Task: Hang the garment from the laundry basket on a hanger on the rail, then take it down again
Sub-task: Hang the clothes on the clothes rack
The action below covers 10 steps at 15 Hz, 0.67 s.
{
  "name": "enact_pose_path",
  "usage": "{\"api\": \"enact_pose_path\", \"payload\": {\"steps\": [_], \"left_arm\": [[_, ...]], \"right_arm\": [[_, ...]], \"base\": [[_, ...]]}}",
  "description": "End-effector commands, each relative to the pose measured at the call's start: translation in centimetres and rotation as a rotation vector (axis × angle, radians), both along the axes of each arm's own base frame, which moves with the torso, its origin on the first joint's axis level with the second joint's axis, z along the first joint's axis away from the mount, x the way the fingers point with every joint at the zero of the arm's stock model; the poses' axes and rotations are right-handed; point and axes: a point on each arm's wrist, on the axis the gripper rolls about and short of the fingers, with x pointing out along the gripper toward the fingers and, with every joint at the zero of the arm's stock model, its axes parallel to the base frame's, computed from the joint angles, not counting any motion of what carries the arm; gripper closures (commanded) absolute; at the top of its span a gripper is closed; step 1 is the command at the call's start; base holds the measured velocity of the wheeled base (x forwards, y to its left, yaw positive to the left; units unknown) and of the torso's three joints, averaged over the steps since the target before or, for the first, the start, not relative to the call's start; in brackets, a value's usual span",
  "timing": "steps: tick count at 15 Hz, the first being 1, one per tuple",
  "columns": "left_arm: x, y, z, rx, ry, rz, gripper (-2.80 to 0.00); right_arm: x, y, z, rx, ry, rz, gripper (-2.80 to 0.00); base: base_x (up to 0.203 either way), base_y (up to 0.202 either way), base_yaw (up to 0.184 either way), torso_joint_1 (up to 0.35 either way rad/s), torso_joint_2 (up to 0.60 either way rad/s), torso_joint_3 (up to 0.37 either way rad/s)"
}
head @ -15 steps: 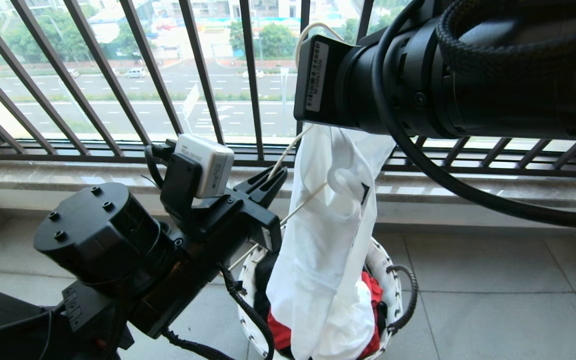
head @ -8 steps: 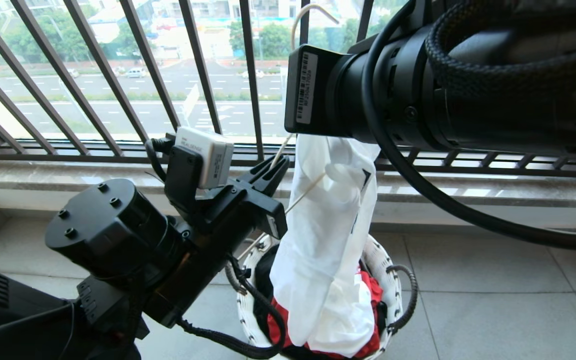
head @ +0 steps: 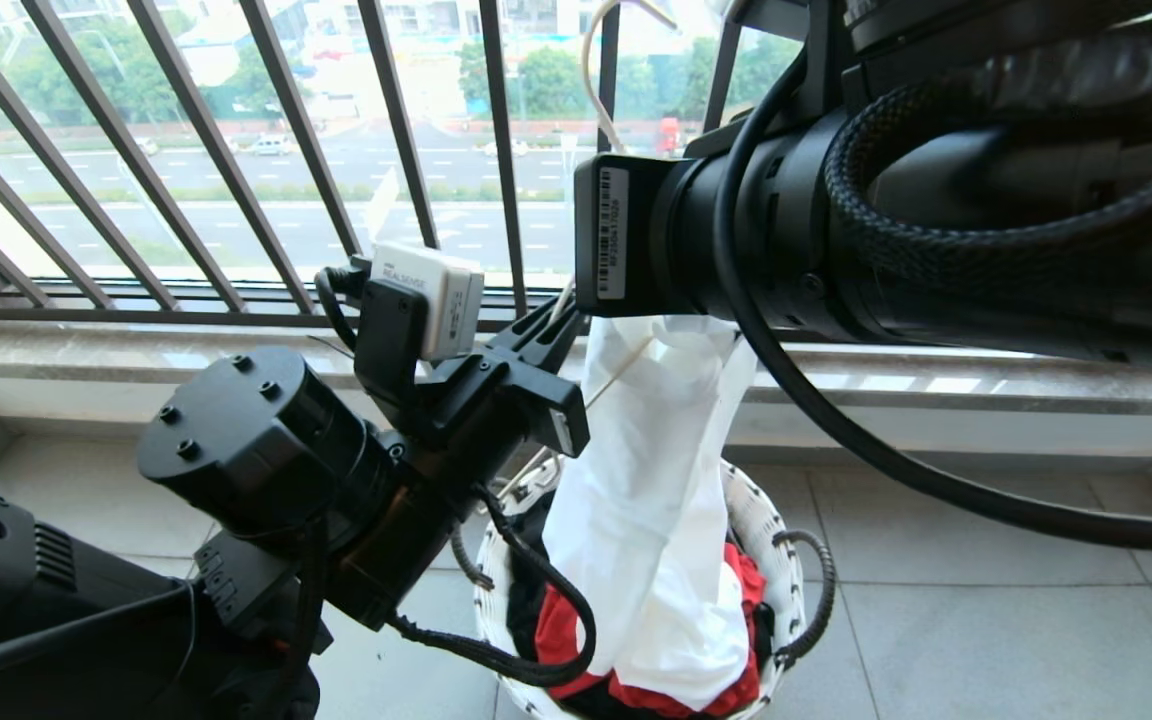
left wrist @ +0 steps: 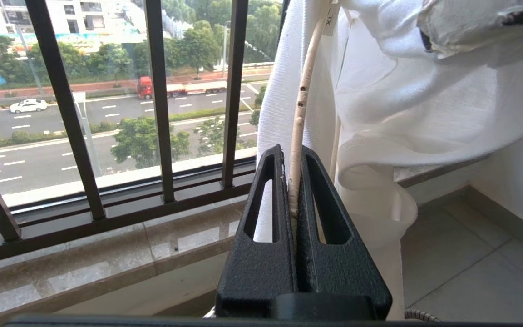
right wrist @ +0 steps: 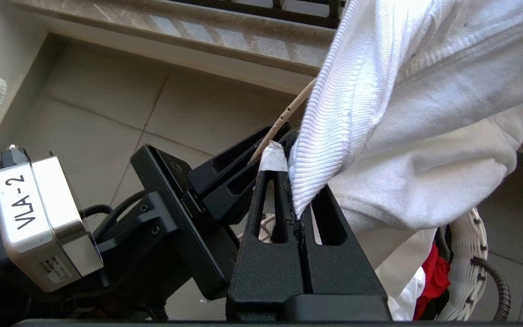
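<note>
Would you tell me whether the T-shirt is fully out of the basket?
Not fully: the T-shirt hangs up, its hem still inside the basket.

A home balcony, high up — black window bars (head: 266,150) look down on a road with cars, a stone sill (head: 136,355), grey floor tiles (head: 986,560), and a wash basket (head: 781,560).

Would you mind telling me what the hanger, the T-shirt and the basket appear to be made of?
Hanger: thin rod with a matte cream coating, speckled and worn; probably coated wire.
T-shirt: white knit fabric, likely cotton; fine ribbing and soft folds show.
Basket: white woven strands, rattan or plastic, I cannot tell which.
</note>
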Motion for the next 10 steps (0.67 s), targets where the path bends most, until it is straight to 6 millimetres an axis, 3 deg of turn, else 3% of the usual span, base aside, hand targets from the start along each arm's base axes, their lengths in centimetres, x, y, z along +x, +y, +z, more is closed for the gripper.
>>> {"api": "enact_pose_path", "payload": {"steps": [1,6,10], "left_arm": [[-0.4,0.2,0.9,-0.028,-0.026,0.009,0.0],[-3.4,0.6,3.7,-0.076,-0.101,-0.017,0.0],[-4.9,0.9,4.8,-0.09,-0.139,-0.032,0.0]], "right_arm": [[-0.5,-0.9,0.8,0.015,-0.016,0.0,0.0],[-1.4,-2.3,2.1,0.011,-0.058,-0.004,0.0],[-3.7,-2.7,3.3,0.016,-0.103,0.038,0.0]], "base": [[0.0,0.0,0.0,0.0,0.0,0.0],[0.0,0.0,0.0,0.0,0.0,0.0],[0.0,0.0,0.0,0.0,0.0,0.0]]}}
